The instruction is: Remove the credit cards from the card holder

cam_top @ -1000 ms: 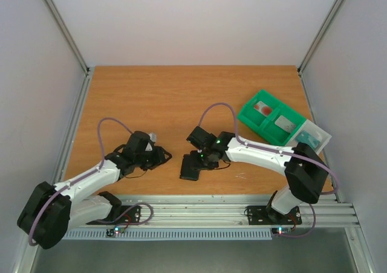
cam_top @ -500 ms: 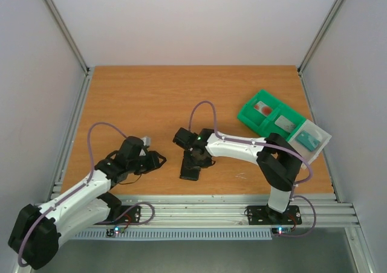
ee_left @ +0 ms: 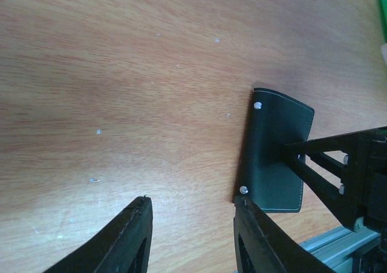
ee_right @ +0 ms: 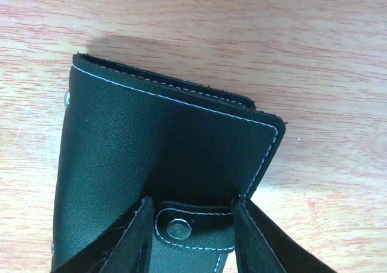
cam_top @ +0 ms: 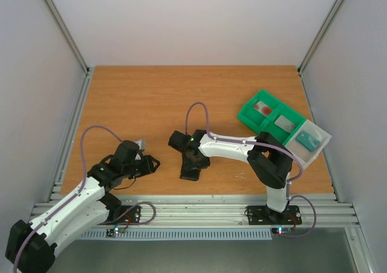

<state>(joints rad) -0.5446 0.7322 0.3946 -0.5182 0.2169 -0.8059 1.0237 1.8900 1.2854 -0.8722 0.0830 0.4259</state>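
- The card holder (cam_top: 190,174) lies folded shut on the desk (cam_top: 151,98), near the front edge and between the two arms. It is nearer the right arm's tip.
- From the right wrist the card holder (ee_right: 151,140) is black leather with pale stitching. Its snap tab (ee_right: 193,229) sits at the right edge.
- The right pincer (ee_right: 190,202) is down on the holder, partly parted, with one finger on each side of the snap tab and close against its edges. I cannot tell whether it actually pinches the tab.
- The left pincer (ee_left: 193,202) is partly open and holds nothing, with bare wood between its fingers.
- From the left wrist the card holder (ee_left: 275,146) lies just to one side of the left pincer, apart from it. Two small silver studs show along the holder's edge.
- The fold hides the holder's inside, so no card shows.
- A green tray (cam_top: 249,119) stands well apart at the far right, with a red item (cam_top: 263,108) in one compartment.
- A teal item (cam_top: 307,141) lies just beside the tray.
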